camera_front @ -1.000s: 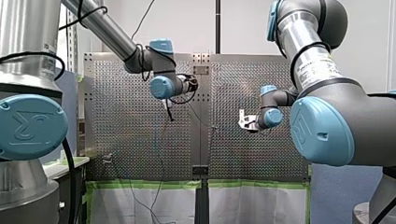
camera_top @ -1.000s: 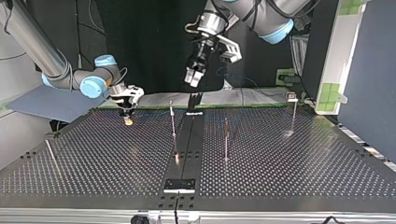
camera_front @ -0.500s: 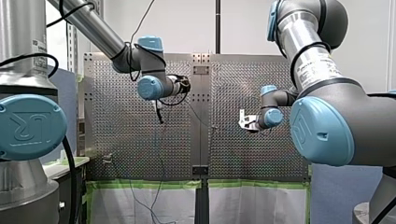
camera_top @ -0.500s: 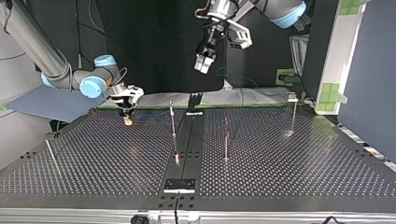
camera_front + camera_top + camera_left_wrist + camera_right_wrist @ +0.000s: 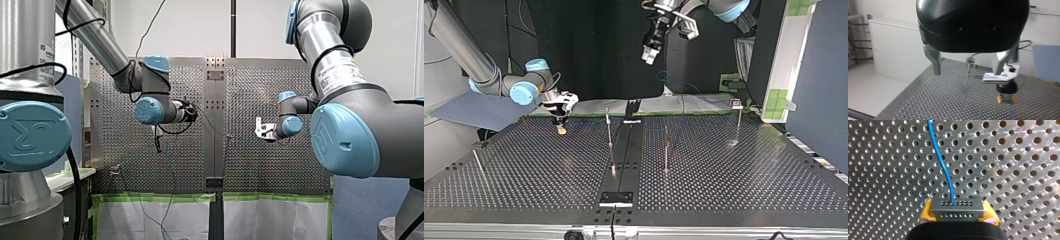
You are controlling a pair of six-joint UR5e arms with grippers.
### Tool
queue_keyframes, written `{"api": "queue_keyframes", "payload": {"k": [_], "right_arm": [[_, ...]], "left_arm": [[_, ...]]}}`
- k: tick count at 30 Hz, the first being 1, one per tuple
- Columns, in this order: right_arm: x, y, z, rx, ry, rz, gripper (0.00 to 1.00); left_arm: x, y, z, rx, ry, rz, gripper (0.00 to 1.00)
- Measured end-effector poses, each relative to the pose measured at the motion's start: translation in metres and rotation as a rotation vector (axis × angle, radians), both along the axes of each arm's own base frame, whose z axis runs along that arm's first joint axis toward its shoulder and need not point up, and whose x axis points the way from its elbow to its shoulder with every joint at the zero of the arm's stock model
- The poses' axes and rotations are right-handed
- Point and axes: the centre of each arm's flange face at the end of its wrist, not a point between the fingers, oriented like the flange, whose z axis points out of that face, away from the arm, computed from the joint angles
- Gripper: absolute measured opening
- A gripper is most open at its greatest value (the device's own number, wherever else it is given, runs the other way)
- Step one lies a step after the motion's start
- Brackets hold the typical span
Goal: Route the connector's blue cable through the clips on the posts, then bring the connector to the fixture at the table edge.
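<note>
The right wrist view shows what no other view does: my right gripper [image 5: 956,216] is clamped on the connector [image 5: 956,208]. Its yellow pads [image 5: 926,213] press the two ends of the grey block. The blue cable [image 5: 941,162] leaves the block's face midway between the fingers and curves away ahead of the gripper over the perforated table [image 5: 1023,170]. Whether the connector touches the table cannot be told. In the top view this gripper is only a small shape with an orange tip low over the table, and the connector is too small to make out. That view shows the spread instead: my left gripper [image 5: 650,54] hangs high and well apart from the right one, with thin posts [image 5: 609,130] standing on the table well below it. The left wrist view shows its metal fingers [image 5: 936,62] wide apart with nothing between them. Just beyond one finger it shows the right gripper, with the cable running out from under its yellow tip.
</note>
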Motion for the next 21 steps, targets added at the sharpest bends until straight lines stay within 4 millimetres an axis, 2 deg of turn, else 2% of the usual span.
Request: {"api": "queue_keyframes", "payload": {"k": [5, 10, 16, 21], "right_arm": [[-0.002, -0.001, 0.001, 0.001, 0.001, -0.003, 0.0], [-0.006, -0.003, 0.01, -0.009, 0.007, -0.03, 0.0], [-0.013, -0.004, 0.037, -0.027, 0.003, -0.08, 0.0], [-0.015, -0.004, 0.066, -0.054, -0.036, -0.124, 0.0]], "left_arm": [[-0.01, 0.008, -0.013, 0.011, 0.009, -0.001, 1.0], [-0.021, 0.016, -0.026, 0.028, 0.029, 0.0, 1.0], [-0.035, 0.028, -0.041, 0.052, 0.058, -0.001, 1.0], [-0.038, 0.03, -0.045, 0.057, 0.064, 0.0, 1.0]]}}
